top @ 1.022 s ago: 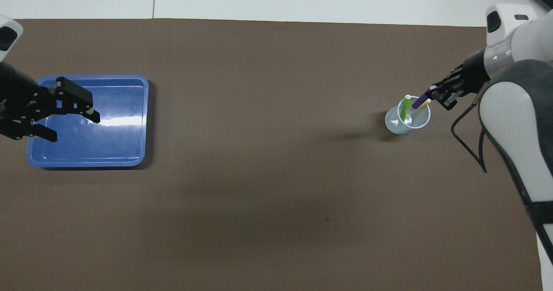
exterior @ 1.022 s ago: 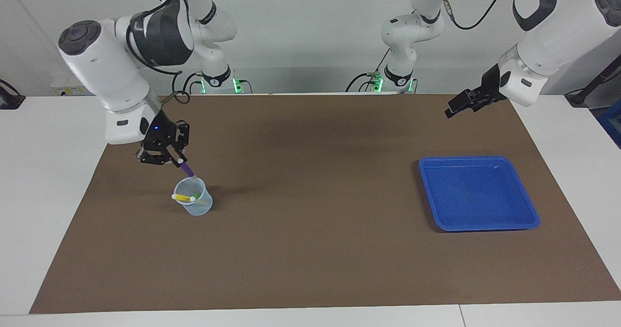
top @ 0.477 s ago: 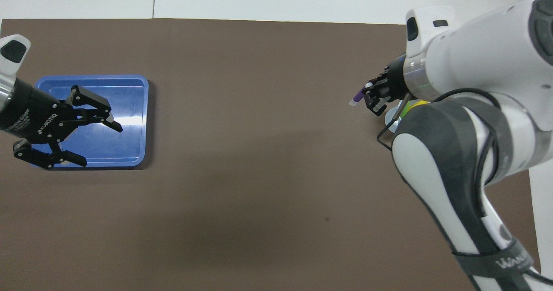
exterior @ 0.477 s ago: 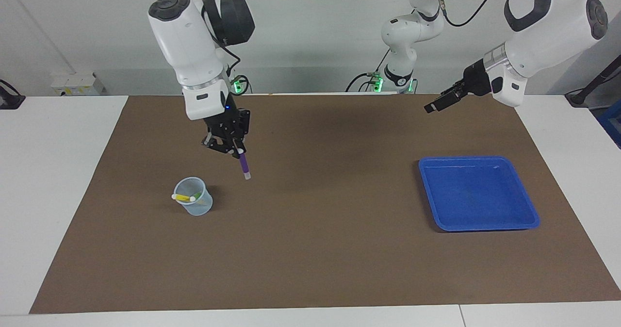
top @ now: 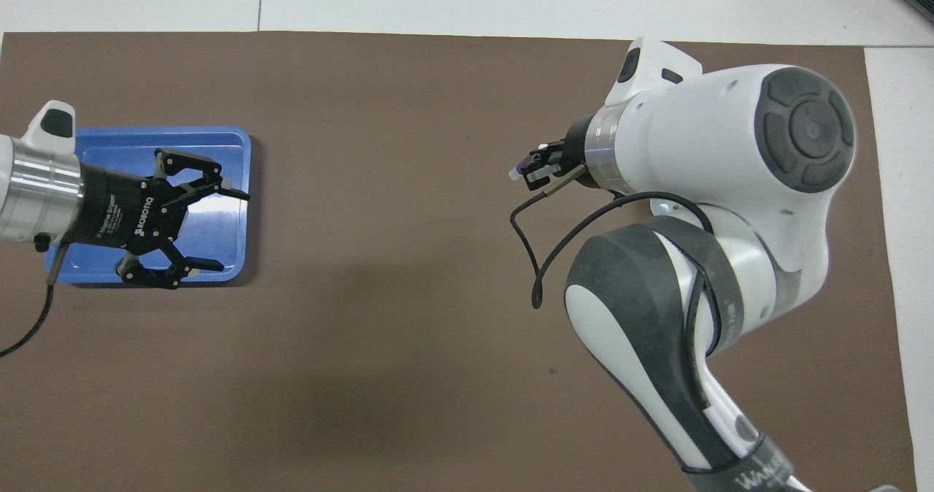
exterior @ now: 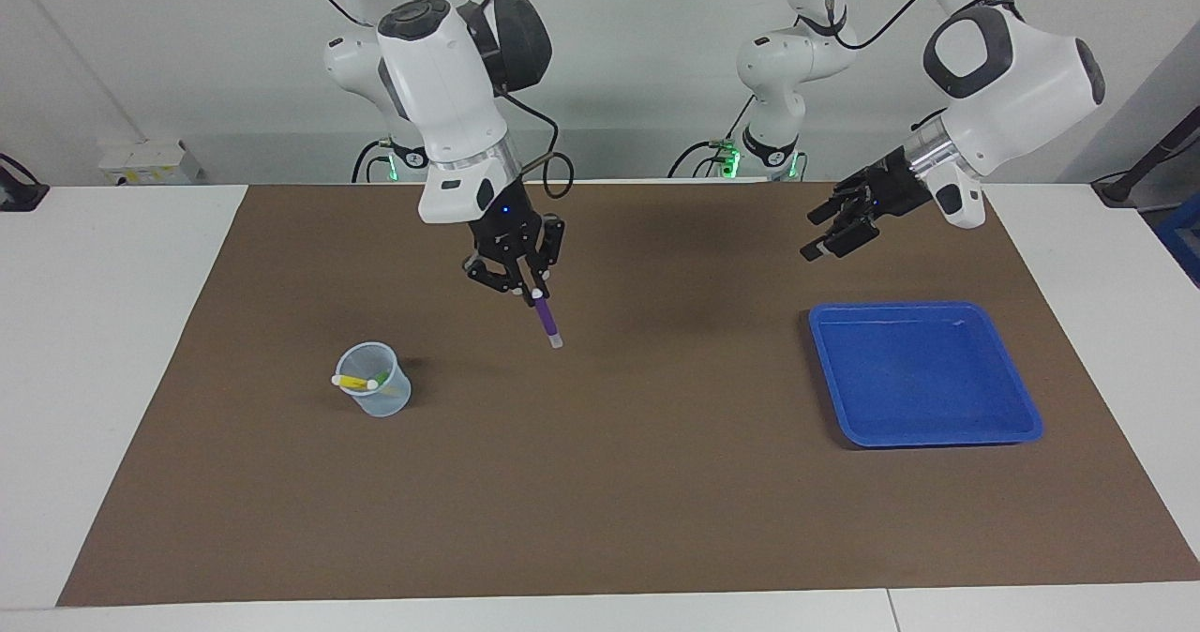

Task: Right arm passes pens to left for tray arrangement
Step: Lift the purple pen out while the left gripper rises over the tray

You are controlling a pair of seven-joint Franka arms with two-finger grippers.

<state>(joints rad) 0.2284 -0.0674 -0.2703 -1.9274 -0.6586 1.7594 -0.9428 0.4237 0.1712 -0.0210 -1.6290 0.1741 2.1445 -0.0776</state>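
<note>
so the right gripper (exterior: 532,287) was up in the air over the brown mat (exterior: 600,519), about the middle of the table. its two fingers were pinched tight on the top of the purple pen (exterior: 546,321). that pen hung down and leaned a bit, with its pale cap end at the bottom, not touching the mat.

the other two pens were in the little see-through cup (exterior: 375,394), toward the right arm's end of the table. the yellow pen (exterior: 354,383) lay across the cup's rim, and the green pen (exterior: 382,375) just peeked out inside.

the left gripper (exterior: 837,232) was up in the air too, near the blue tray (exterior: 1017,398) but not down in it. its fingers were spread wide apart and it held nothing. the tray had no pens in it yet.

i thought the pass could go wrong. the pen was thin and held only by its top, so it could swing or slip if the arm went fast. it also leaned, so the left gripper might close beside it and miss. and if the right gripper let go too soon, the pen would drop on the mat and roll away.
</note>
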